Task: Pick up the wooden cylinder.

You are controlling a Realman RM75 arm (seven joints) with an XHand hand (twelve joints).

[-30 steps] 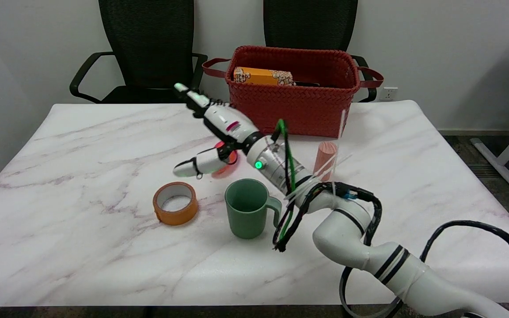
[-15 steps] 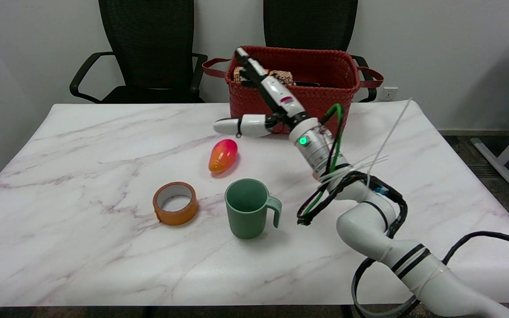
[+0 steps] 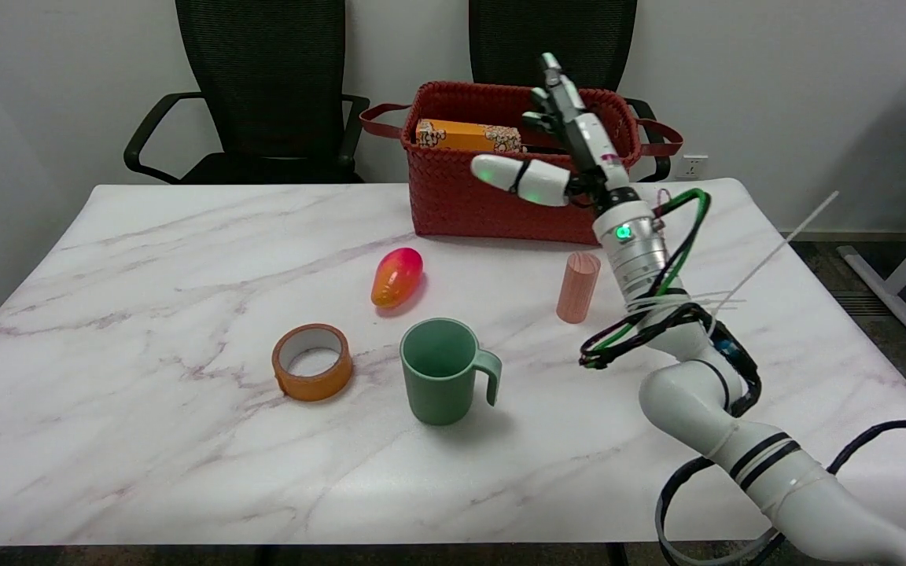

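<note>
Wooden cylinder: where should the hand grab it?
Probably round the middle of the cylinder, coming from its right. It stands upright with a bare round side, the open hand is raised above it, and the basket sits close behind.

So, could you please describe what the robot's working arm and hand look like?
The right arm is glossy white with black joint bands. Black and green cables and white zip ties wrap its ribbed silver wrist, which has a green light. The right hand is black and white.
</note>
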